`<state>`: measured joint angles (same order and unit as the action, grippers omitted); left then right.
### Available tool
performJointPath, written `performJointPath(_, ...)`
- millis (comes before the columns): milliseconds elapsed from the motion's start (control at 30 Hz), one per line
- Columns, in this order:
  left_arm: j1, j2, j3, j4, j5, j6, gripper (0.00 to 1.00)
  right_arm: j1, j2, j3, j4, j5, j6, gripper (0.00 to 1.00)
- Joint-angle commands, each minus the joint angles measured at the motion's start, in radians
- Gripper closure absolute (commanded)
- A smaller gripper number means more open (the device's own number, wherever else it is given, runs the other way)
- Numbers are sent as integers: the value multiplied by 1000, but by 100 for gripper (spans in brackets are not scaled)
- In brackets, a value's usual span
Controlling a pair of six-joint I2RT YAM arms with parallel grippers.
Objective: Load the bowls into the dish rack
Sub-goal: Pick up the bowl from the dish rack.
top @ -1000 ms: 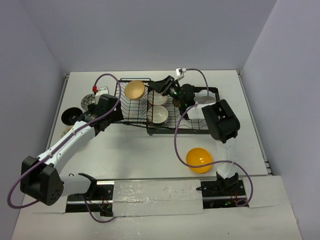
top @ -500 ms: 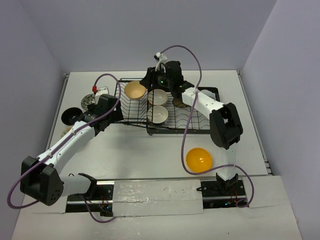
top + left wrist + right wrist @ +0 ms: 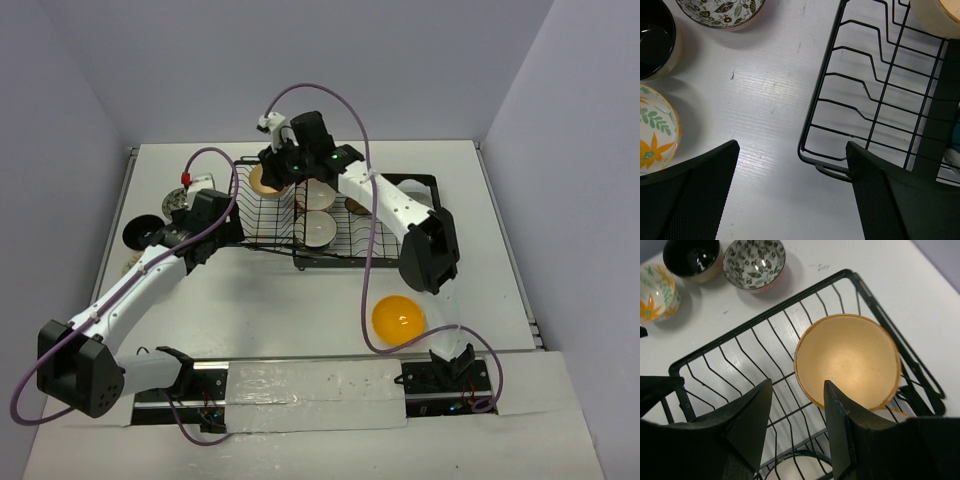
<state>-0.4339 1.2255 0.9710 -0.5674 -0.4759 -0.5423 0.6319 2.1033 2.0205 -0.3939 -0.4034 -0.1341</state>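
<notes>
The right arm has been sweeping leftward across the dish rack [image 3: 268,222], from around its middle to the far left corner of the basket section, while the left arm has hardly been stirring. The right hand [image 3: 797,386] is now hovering over the tan bowl [image 3: 847,360], which is sitting inside the rack against that corner. Its fingers are standing partly apart with nothing between them. The left hand [image 3: 792,145] is hanging wide apart and empty over the bare surface [image 3: 775,90], just off the rack's near left corner. To my eye it is lining up for one of the bowls waiting on that side. Doing this well is looking like a matter of pinching a rim with one finger inside and one outside. The bowl then needs lifting clear of the wire wall and setting into the free slots beside the tan bowl, while the two arms, working close together here, are keeping out of each other's way. Counting bowls, I am seeing four surely in the rack: the tan one, two white bowls [image 3: 318,231] and another pale one at the right end. Possibly a darker bowl [image 3: 354,206] is sitting just right of the two white ones, too hidden to be sure. Four are lying outside: a black bowl [image 3: 692,257], a leaf-patterned bowl [image 3: 754,262] and a flower-painted bowl [image 3: 655,292] left of the rack, and an orange bowl [image 3: 398,319] alone on the near right.
</notes>
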Motion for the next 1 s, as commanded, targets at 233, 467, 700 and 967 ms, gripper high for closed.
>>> performJointPath(233,7,-44,9,-17,3,7,6,54,171,185,-195,32,-101,47)
performJointPath(467,9,-54,9,-14,13,8,6,69,181,178,-184,109,-117,53)
performJointPath(700,9,-61,8,-9,20,10,6,71,130,102,-109,198,-113,61)
performJointPath(967,11,-72,6,-8,25,12,6,74,104,77,-65,241,-93,90)
